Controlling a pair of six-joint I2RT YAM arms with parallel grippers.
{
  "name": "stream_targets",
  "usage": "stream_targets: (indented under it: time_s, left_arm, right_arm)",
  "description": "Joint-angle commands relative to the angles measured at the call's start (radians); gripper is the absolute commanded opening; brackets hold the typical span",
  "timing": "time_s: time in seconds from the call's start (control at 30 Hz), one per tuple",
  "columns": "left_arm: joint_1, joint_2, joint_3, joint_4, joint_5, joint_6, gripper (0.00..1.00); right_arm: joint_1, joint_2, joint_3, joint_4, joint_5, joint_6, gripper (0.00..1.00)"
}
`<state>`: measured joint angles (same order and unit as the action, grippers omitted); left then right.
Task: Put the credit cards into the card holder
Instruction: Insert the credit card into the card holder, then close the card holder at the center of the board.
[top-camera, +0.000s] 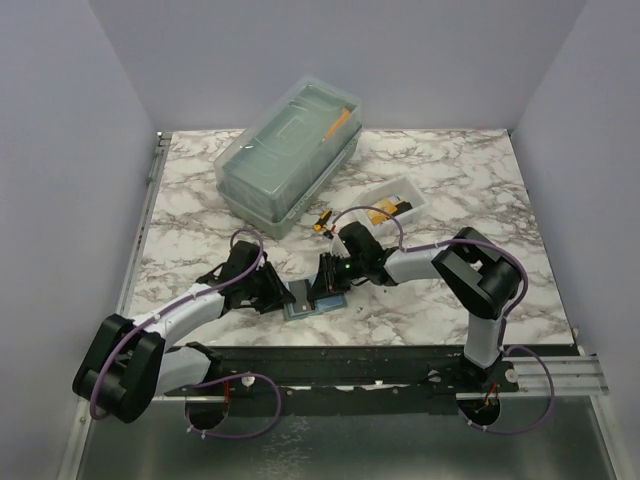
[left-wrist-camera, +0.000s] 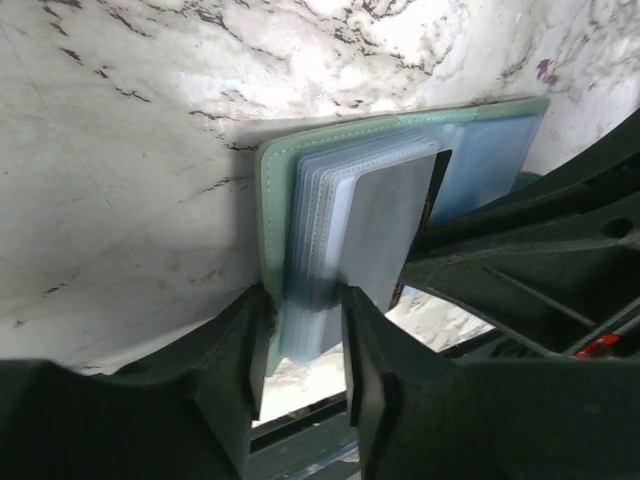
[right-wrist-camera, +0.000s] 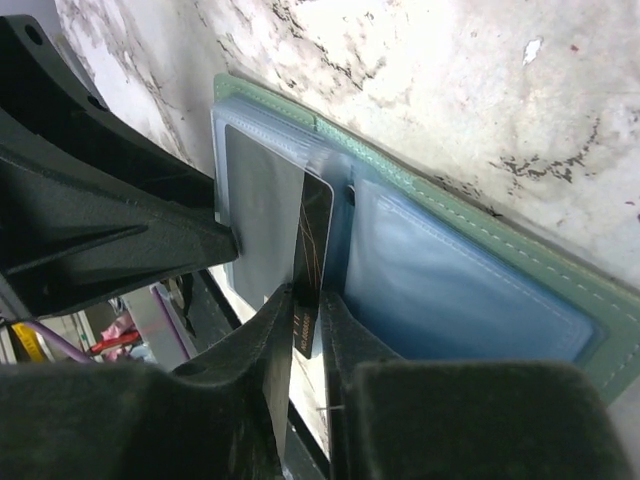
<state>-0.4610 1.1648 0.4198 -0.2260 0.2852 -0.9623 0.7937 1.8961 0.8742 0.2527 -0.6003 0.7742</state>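
So here's where we're at. The right gripper (right-wrist-camera: 305, 300) is pinched on a black card (right-wrist-camera: 312, 240), lying flat with a strip sticking out of a clear pocket. That strip sits right at the fold of the open card holder (right-wrist-camera: 520, 258), where the clear pockets meet. From the right wrist view we'd say the card is already mostly inside the pocket.

On the other side, the left gripper (left-wrist-camera: 300, 312) has its fingers closed around the near edge of the holder's left panel, cover and sleeve stack between them. It looks to us like it's pinning the wallet flat on the marble table (top-camera: 480, 180), near the front edge between the two arms.

One sleeve on that left panel looks dark grey, which is this black card showing through the plastic.

What's left, as we read it: this black card has to slide fully in. Then there's a gold-yellow card (top-camera: 378, 214) over in the white tray (top-camera: 415, 195), well apart from the wallet. There's something dark beside it, too small to call. So we'd put this around the middle, not near done.
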Motion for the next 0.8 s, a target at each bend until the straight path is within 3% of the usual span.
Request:
stream_targets:
  time_s: [0.0, 0.1, 0.17, 0.3, 0.37, 0.5, 0.77]
  left_arm:
    - [-0.007, -0.047, 0.020, -0.009, -0.024, 0.001, 0.46]
    - [0.013, -0.100, 0.017, -0.085, -0.051, -0.008, 0.62]
    - [0.037, -0.127, 0.005, -0.097, -0.048, -0.021, 0.67]
    - [0.090, -0.146, -0.018, -0.038, 0.004, -0.023, 0.78]
    - [0.098, -0.140, -0.030, 0.014, 0.034, -0.027, 0.83]
    - [0.101, -0.094, -0.073, 0.133, 0.089, -0.060, 0.88]
    - [0.102, -0.036, -0.101, 0.275, 0.169, -0.078, 0.86]
  right_arm:
    - [0.018, -0.058, 0.001, -0.076, 0.048, -0.048, 0.25]
    - [0.013, -0.138, 0.010, -0.214, 0.106, -0.093, 0.36]
    - [0.012, -0.188, 0.032, -0.333, 0.123, -0.140, 0.44]
    - [-0.002, -0.290, 0.044, -0.479, 0.205, -0.217, 0.63]
    - [-0.014, -0.308, 0.041, -0.513, 0.253, -0.236, 0.66]
    - [-0.016, -0.260, 0.069, -0.513, 0.302, -0.253, 0.64]
    - [-0.016, -0.166, 0.066, -0.406, 0.383, -0.251, 0.35]
